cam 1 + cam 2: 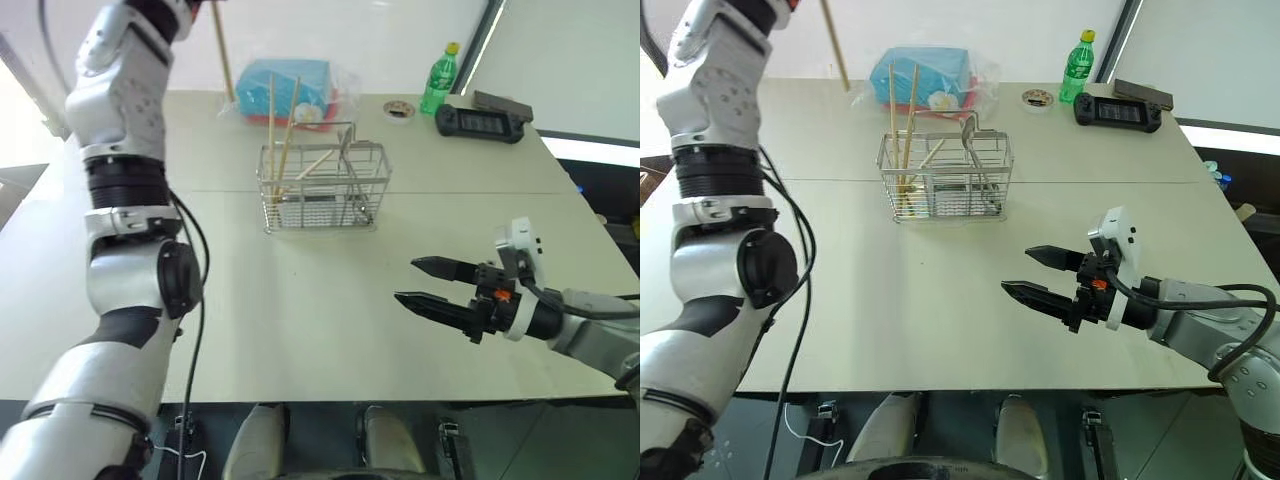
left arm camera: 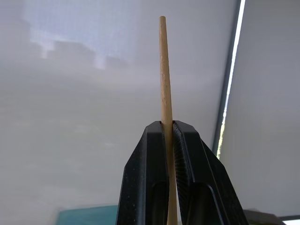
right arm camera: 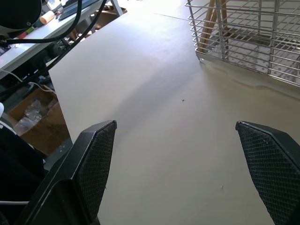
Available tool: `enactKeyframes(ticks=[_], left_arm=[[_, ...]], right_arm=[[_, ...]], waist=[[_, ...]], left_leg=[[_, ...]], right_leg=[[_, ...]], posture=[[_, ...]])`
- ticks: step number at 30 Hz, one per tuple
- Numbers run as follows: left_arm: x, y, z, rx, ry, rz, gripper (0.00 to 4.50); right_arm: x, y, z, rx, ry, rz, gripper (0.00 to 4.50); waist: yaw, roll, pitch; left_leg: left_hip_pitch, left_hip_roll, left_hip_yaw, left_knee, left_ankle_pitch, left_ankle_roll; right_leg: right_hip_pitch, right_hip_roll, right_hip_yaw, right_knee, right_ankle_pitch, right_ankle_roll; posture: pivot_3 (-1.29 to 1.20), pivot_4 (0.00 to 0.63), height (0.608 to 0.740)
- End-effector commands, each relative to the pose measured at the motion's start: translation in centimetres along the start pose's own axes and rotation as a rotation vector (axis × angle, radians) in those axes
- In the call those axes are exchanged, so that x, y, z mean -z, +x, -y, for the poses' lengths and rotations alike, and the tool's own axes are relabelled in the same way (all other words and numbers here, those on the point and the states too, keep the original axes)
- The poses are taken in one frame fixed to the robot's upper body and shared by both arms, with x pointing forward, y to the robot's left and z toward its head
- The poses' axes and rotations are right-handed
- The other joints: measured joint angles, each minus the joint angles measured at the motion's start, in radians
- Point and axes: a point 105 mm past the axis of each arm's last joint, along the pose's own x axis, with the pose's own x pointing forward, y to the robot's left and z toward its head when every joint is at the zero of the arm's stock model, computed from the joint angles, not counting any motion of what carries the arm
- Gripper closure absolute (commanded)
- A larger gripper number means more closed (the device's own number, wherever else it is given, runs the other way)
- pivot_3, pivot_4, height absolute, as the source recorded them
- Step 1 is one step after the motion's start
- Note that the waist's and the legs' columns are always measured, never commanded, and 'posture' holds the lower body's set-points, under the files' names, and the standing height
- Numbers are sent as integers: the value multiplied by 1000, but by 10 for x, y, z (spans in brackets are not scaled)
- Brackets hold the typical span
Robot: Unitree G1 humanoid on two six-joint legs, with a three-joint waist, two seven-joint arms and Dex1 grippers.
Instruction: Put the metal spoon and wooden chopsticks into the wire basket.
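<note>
Up at the far left of the silver wire-mesh basket, the left tool is clamped tight on one pale tan wooden chopstick, which hangs above the pale table with its lower end short of the basket. Several more pale wooden chopsticks stand leaning in the basket's left compartment. A shiny metal spoon stands in the basket's right part. Behind the basket lies a blue box in clear plastic. Nearer than the basket and to its right, the right tool hovers above the table, fingers spread wide, holding nothing.
</note>
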Motion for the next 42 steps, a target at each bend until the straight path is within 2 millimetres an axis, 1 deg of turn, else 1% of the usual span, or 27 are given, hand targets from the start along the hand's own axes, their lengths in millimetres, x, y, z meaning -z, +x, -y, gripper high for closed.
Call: enactKeyframes(ticks=[1, 4, 9, 11, 18, 21, 22, 23, 27, 28, 30, 35, 38, 40, 42], left_arm=[[11, 4, 17, 63, 21, 1, 4426], [42, -4, 26, 102, 24, -62, 4426], [70, -18, 30, 106, 13, -124, 4426], [77, -23, 33, 114, 17, -135, 4426], [88, -34, 37, 103, -10, -159, 4426], [91, -39, 38, 95, -50, -166, 3411], [91, -41, 37, 90, -64, -167, 2933], [90, -42, 36, 84, -74, -165, 2375], [83, -47, 32, 53, -96, -155, 414], [80, -48, 31, 49, -105, -155, 29], [73, -51, 29, 53, -114, -152, 29], [46, -60, 23, 99, -124, -150, 29], [32, -64, 10, 87, -125, -172, 29], [14, -67, 2, 100, -93, -166, 29], [1, -73, -6, 132, -41, -197, 29]], right_arm=[[-12, -4, -3, 10, -56, 42, 257], [-14, -7, -4, 30, -58, 63, 257], [-22, -9, -2, 68, -54, 125, 257], [-25, -10, -1, 82, -54, 144, 257], [-32, -10, 2, 89, -51, 171, 257], [-34, -10, 3, 87, -46, 177, 257], [-34, -10, 4, 86, -45, 178, 257], [-34, -9, 4, 83, -44, 177, 257], [-34, -7, 6, 75, -41, 175, 257], [-34, -7, 6, 74, -41, 174, 257], [-35, -5, 8, 71, -40, 173, 257], [-36, -2, 11, 57, -38, 173, 257], [-36, 0, 12, 46, -38, 172, 257], [-36, 2, 12, 38, -41, 167, 257], [-36, 1, 13, 36, -53, 152, 257]], waist=[[0, 0, 0], [-1, 0, 0], [0, 0, 0], [1, 0, 0], [2, 0, 0], [2, 0, 0], [1, 0, 0], [1, 0, 0], [2, 0, 0], [2, 0, 0], [2, 0, 0], [0, 1, 0], [-1, 1, 0], [-2, 1, 0], [-5, 2, 1]], left_leg=[[0, 0, 0, 0, 0, 0], [0, 0, 0, 0, -1, 1], [0, 0, 0, -1, -1, 2], [-1, 0, 0, 0, -1, 2], [-1, 0, 0, 1, -1, 2], [-1, 0, 0, 0, -1, 2], [-1, 0, 0, 0, -1, 2], [-1, 0, 0, 0, -1, 2], [-1, 0, 0, 0, -1, 2], [-1, 0, 0, 0, -1, 2], [-1, 0, 0, 0, -1, 2], [-1, 0, 0, 0, -1, 2], [0, 0, 0, 0, -1, 2], [0, 0, 0, 0, -1, 2], [0, 0, 0, 0, -1, 2]], right_leg=[[0, 0, 0, 0, 0, 0], [0, 0, 0, 0, 0, 0], [-1, 0, 0, 1, 0, 0], [-1, 0, 0, 0, 0, 0], [0, 0, 0, 0, 0, 0], [0, 0, 0, 0, 0, 0], [0, 0, 0, 0, 0, 0], [0, 0, 0, 0, 0, 0], [0, 0, 0, 0, 0, 0], [0, 0, 0, 0, 0, 0], [0, 0, 0, 0, 0, 0], [0, 0, 0, 0, 0, 0], [0, 0, 0, 0, 0, 0], [-1, 0, 0, 0, 0, 0], [-1, 0, 0, 0, 0, 0]], posture=[[0, 150, 731], [0, 150, 731], [0, 150, 731], [0, 150, 731], [0, 150, 731], [0, 150, 731], [0, 150, 731], [0, 150, 731], [0, 150, 731], [0, 150, 731], [0, 150, 731], [0, 150, 731], [0, 150, 731], [0, 150, 731], [0, 150, 731]])
